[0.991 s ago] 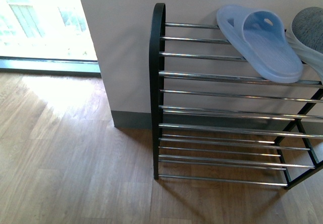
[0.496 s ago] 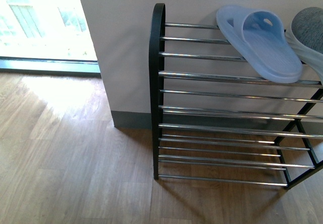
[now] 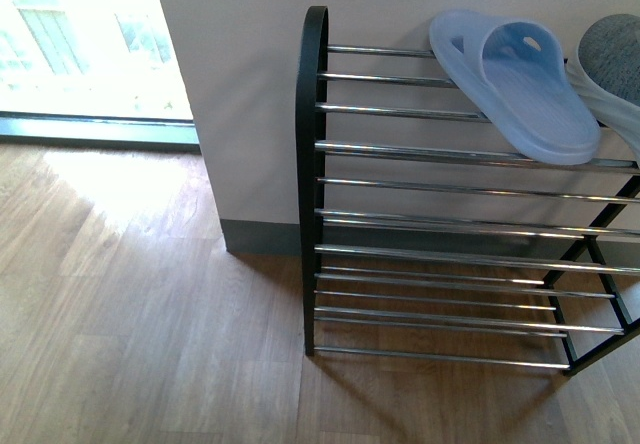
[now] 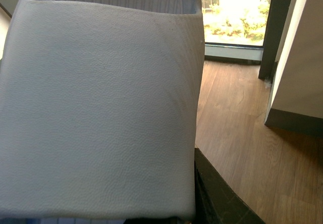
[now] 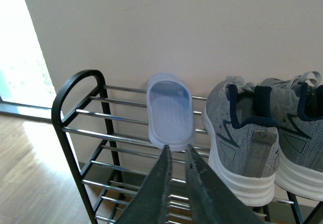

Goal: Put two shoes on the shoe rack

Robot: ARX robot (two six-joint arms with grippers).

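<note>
A pale blue slide (image 4: 96,108) fills most of the left wrist view, and my left gripper (image 4: 166,220) is shut on it; only one dark finger (image 4: 217,196) shows beside it. Another pale blue slide (image 3: 515,84) lies on the top tier of the shoe rack (image 3: 315,164), toe toward the wall. Beside it stands a grey sneaker (image 3: 612,59), cut off by the picture's edge. In the right wrist view, my right gripper (image 5: 177,151) is slightly open and empty, just in front of the slide (image 5: 170,110) on the rack (image 5: 81,88). Two grey sneakers (image 5: 242,133) (image 5: 300,125) stand next to that slide.
The rack stands against a pale wall (image 3: 240,94) with a grey skirting board (image 3: 260,236). Bright floor-level windows (image 3: 80,44) lie to the left. Wooden flooring (image 3: 150,324) spreads in front of the rack. Chrome bars on the top tier left of the slide (image 3: 380,79) are bare.
</note>
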